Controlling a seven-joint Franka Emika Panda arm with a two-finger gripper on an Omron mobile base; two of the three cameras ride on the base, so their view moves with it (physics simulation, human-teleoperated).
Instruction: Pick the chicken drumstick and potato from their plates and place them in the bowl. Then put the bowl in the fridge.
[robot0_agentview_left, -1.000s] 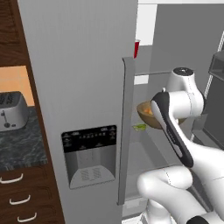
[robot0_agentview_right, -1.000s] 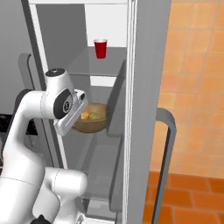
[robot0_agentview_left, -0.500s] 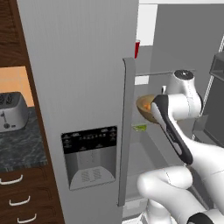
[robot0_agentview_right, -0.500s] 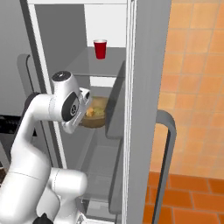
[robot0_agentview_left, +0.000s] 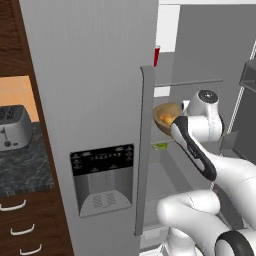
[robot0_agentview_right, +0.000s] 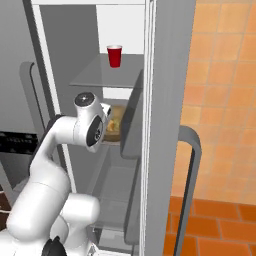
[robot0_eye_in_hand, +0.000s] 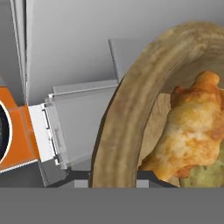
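hand (robot0_eye_in_hand: 114, 186) clamped on the bowl (robot0_eye_in_hand: 127, 109) rim, at 6 o'clock in my hand view. bowl sits inside the open fridge (robot0_agentview_left: 95, 90), chicken drumstick (robot0_eye_in_hand: 192, 127) over potato (robot0_eye_in_hand: 205, 177), below red cup (robot0_agentview_right: 114, 55).

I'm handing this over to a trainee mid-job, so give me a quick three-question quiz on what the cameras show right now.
1. True or false: the chicken drumstick lies in the bowl.
2. What stands on the fridge's upper shelf? A) a red cup B) a toaster C) a plate
3. Where is the bowl now?

Key: 1. True; the potato is there too. 2. A. 3. Inside the open fridge, held at the middle shelf level, the gripper shut on its rim.
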